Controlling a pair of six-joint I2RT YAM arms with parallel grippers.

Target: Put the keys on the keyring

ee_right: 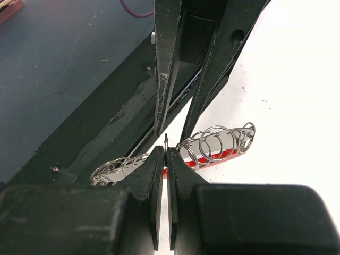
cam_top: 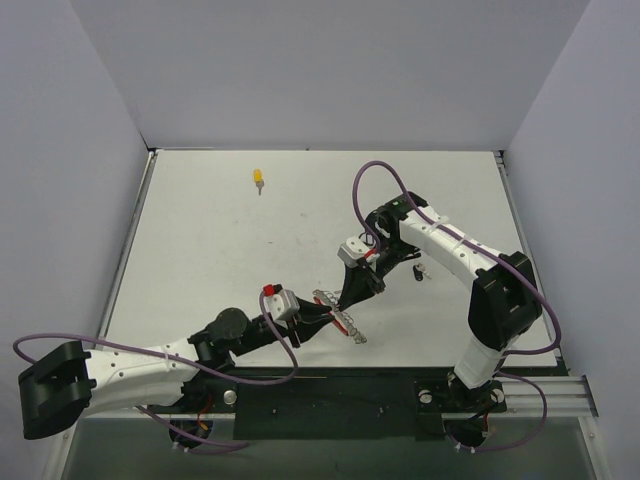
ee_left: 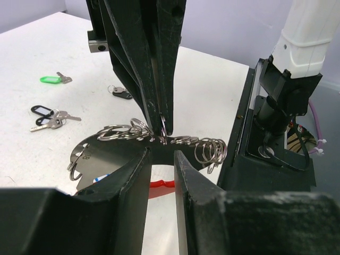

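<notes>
The keyring (cam_top: 347, 326) is a curved silver plate (ee_left: 95, 154) strung with several wire rings (ee_left: 210, 151), with a red arc (ee_left: 159, 187) under it. My left gripper (cam_top: 316, 314) (ee_left: 162, 155) holds it by its near edge, well above the table. My right gripper (cam_top: 346, 298) (ee_right: 166, 151) comes in nearly level, shut on one thin ring (ee_right: 166, 141) at the keyring's middle. Keys lie loose on the table: a yellow-tagged one (cam_top: 259, 179) at the far left, a green-tagged one (ee_left: 50, 79), a black-tagged bunch (ee_left: 47, 116) and another black-tagged key (ee_left: 122, 93) (cam_top: 418, 271).
The black mounting rail (cam_top: 330, 400) runs along the table's near edge, well below both grippers. The right arm's base and post (ee_left: 281, 106) stand just right of the keyring. Grey walls enclose the table on three sides.
</notes>
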